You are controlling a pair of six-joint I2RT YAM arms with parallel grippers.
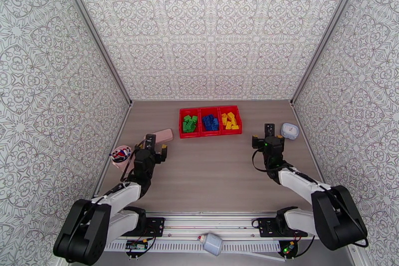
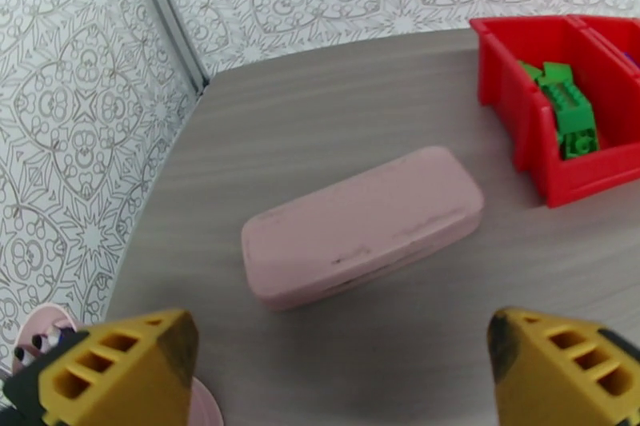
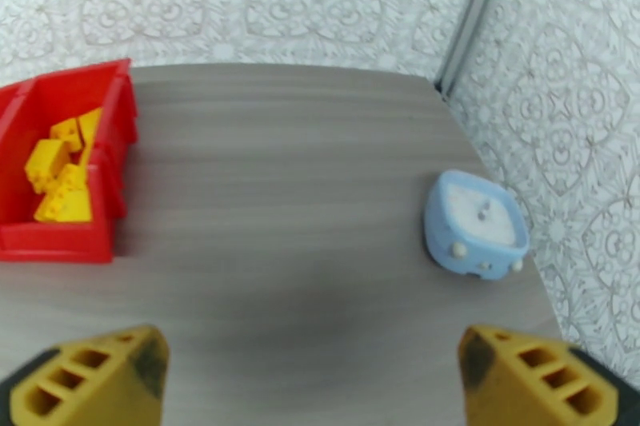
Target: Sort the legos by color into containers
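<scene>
The containers point(image 1: 210, 134), three joined red bins, stand in a row at mid-table. Green legos point(image 1: 189, 124) fill the left bin, blue legos point(image 1: 210, 122) the middle one and yellow legos point(image 1: 230, 121) the right one. My left gripper point(image 1: 156, 144) hovers open and empty left of the row, just short of a pink case. In the left wrist view the left gripper point(image 2: 344, 372) faces that case, with the green legos point(image 2: 570, 112) in the bin point(image 2: 520, 100) at right. My right gripper point(image 1: 263, 134) stands open and empty right of the row. The right gripper point(image 3: 312, 380) sees yellow legos point(image 3: 60, 172) in their bin point(image 3: 56, 248).
A flat pink case point(image 1: 163, 135) point(image 2: 364, 224) lies left of the bins. A pink cup of pens point(image 1: 120, 154) stands near the left wall. A small blue-and-white box point(image 1: 289, 131) point(image 3: 476, 224) sits by the right wall. Patterned walls enclose the table.
</scene>
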